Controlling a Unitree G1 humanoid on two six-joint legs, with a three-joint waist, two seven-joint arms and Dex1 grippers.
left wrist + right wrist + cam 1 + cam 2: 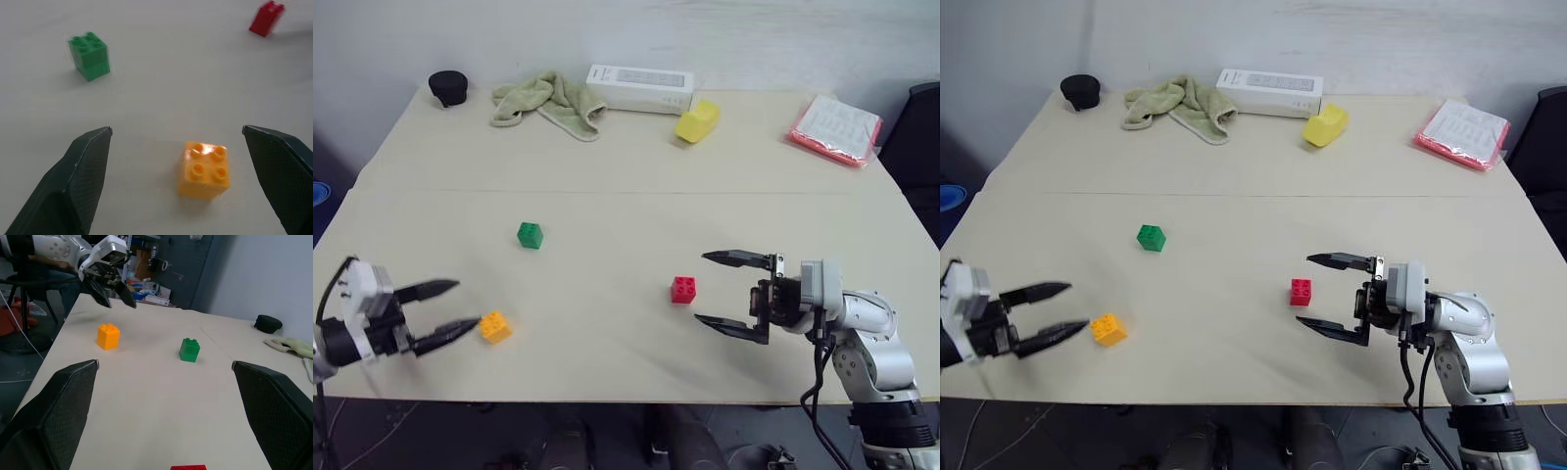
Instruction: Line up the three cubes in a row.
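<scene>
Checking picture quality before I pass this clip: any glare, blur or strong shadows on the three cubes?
Left wrist view: a glare spot on the orange-yellow cube studs; the red cube is smeared soft; the green cube is fairly clear. Left eye view: even light, only faint shadows under the cubes. Right wrist view: orange-yellow and green cubes read clearly; the red cube is cut off at the frame edge.

Cubes: one green cube point(530, 235), one red cube point(683, 290), one orange-yellow cube point(494, 326), all studded. Surface point(626, 166) pale beige. Beyond the green cube: pale green cloth point(548, 102), white box point(640, 88), yellow block point(697, 121), black cap point(448, 87). Claw fingers point(83, 171) black.
</scene>
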